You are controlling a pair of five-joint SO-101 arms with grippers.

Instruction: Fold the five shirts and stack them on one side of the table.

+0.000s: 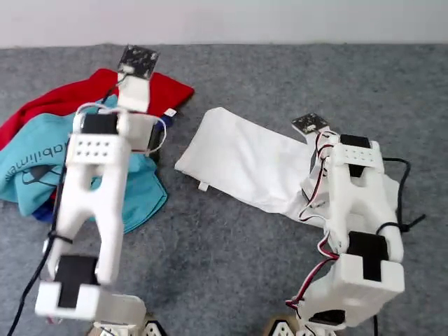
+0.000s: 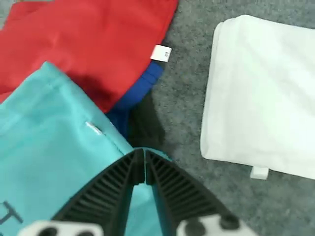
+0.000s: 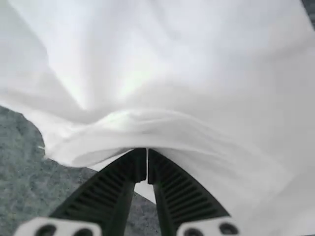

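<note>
White shirt (image 1: 241,164) lies half-folded mid-tabletop, your right gripper (image 3: 146,151) pinching its bunched hem toward the right edge. Drag unevenly and the fold may spill open. Your left gripper (image 2: 144,155), fingers pressed together, hangs over the teal shirt (image 2: 44,142) at the left edge. What lies under the red shirt (image 2: 93,39) and the blue shirt (image 2: 142,83) is hard to tell.

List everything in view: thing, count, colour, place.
red shirt: one, red, far left of the table, middle of the pile
teal shirt: one, teal, lying partly on the red shirt
blue shirt: one, blue, mostly hidden, peeking out from under the red and teal shirts
white shirt: one, white, spread out mid-table
table: one, grey covering
left claw: one, black, shut, over the teal shirt's edge
right claw: one, black, shut on a fold of the white shirt
</note>
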